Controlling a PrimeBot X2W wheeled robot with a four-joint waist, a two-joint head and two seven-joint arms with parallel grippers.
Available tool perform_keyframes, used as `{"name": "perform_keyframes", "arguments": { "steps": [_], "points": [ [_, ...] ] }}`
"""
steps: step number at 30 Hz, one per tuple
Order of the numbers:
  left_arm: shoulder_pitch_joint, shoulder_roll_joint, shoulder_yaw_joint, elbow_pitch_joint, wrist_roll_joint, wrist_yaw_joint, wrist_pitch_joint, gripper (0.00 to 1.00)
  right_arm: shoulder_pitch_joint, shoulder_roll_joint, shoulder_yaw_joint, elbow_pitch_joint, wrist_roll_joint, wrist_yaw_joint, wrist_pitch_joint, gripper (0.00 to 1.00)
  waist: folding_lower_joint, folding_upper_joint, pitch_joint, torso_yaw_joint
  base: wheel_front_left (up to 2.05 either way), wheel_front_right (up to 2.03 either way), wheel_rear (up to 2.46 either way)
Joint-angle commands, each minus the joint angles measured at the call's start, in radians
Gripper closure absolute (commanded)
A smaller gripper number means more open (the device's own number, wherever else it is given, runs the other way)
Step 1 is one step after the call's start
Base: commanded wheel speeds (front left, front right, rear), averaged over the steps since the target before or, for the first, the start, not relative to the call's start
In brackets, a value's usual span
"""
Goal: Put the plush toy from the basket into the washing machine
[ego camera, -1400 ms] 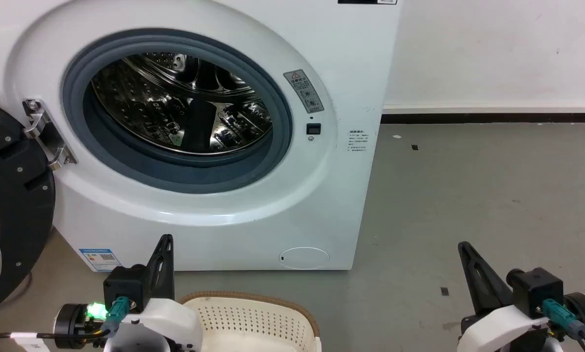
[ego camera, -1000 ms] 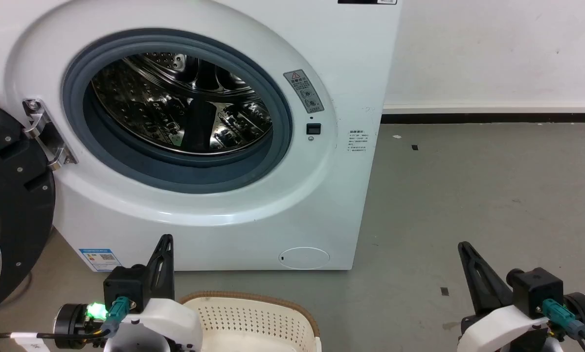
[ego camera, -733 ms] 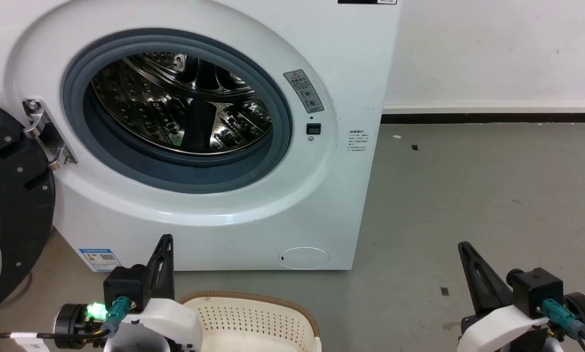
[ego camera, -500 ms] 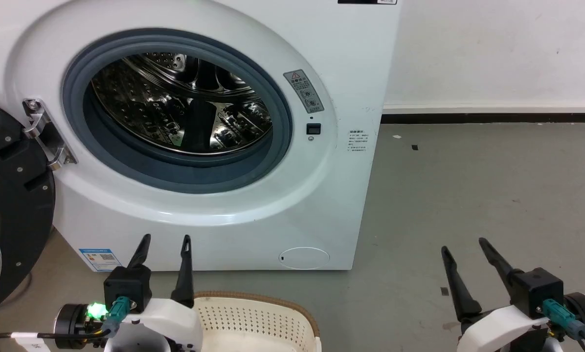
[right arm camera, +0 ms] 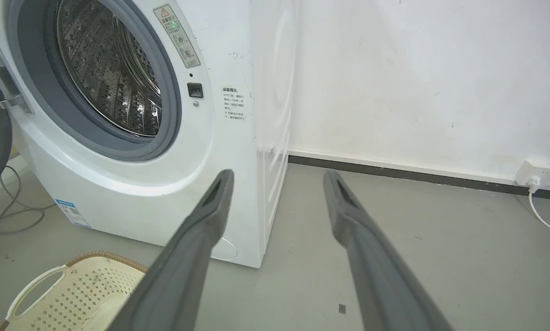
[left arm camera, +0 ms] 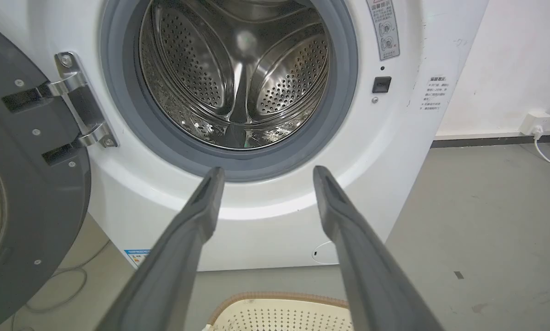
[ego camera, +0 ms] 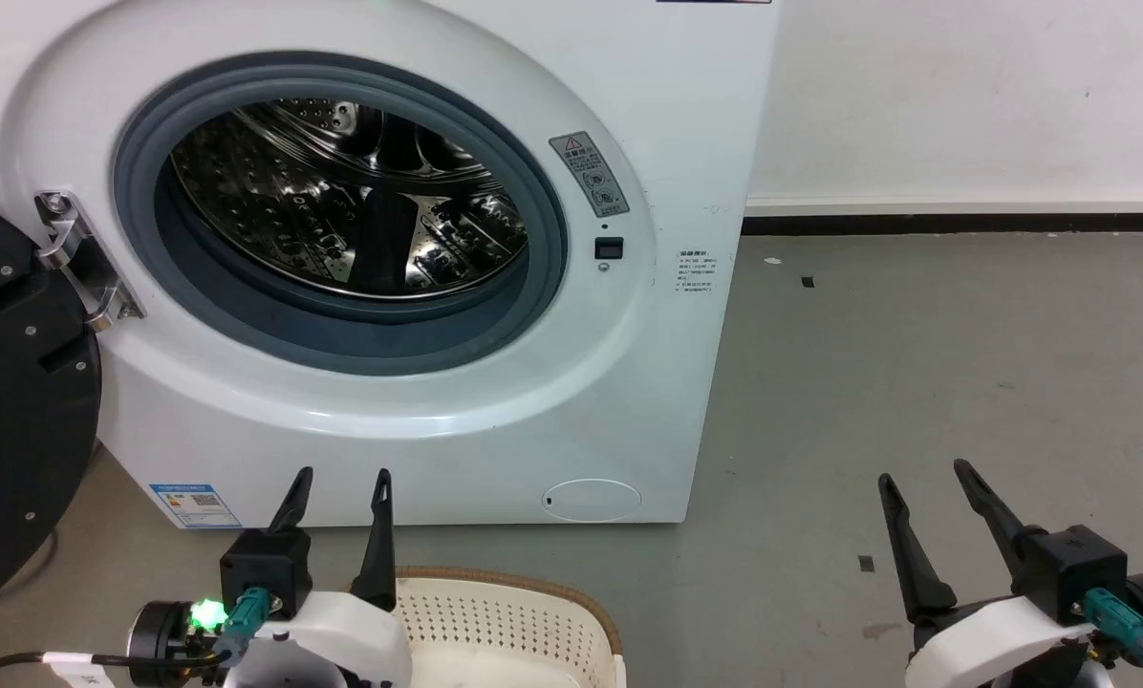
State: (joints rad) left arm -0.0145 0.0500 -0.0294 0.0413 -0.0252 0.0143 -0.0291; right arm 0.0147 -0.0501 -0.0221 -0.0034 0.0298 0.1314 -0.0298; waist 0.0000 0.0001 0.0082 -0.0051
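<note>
- A grey concrete floor meets a white wall behind and to the right of the washing machine.
- The washing machine's black door hangs swung wide at its left side. The grey seal and the shiny perforated drum lie open to the front, and nothing soft is seen inside the drum.
- The basket stands on the floor just in front of the washing machine, below the porthole. Its brown rim and far perforated wall are in frame, but its floor is cut off by the picture edge.
- The plush toy's exact place cannot be told from these pictures. Judging by the bare drum and both tools holding nothing, it most likely lies on the basket's hidden floor.
- The left tool hovers in front of the washing machine at the basket's left rim, its fingers spread apart and pointing toward the porthole.
- The right tool hangs well to the right of the washing machine over bare floor, its fingers also apart.
- The step in hand appears to be the opening one: readying for the reach, with the pick not yet made.
- The next move probably calls for the head to tilt down until the basket's floor is seen. The left tool, which is nearer, would then tip downward into the basket and close on the toy's soft body before lifting clear of the rim.
</note>
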Motion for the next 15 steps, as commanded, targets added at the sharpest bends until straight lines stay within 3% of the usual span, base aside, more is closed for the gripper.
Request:
{"name": "perform_keyframes", "arguments": {
  "steps": [1,15],
  "points": [
    [0.001,0.0,-0.006,0.008,-0.007,0.003,-0.01,0.0,0.005,0.0,-0.003,0.001,0.009,0.0,-0.011,0.0,0.0,-0.0001,0.001,-0.001,0.0,0.0,0.0],
    [-0.021,0.0,-0.042,0.101,-0.049,0.007,-0.039,0.0,-0.002,0.0,-0.015,-0.015,0.025,0.0,-0.04,0.0,0.0,-0.0001,0.032,-0.013,0.0,0.0,0.0]
  ]
}}
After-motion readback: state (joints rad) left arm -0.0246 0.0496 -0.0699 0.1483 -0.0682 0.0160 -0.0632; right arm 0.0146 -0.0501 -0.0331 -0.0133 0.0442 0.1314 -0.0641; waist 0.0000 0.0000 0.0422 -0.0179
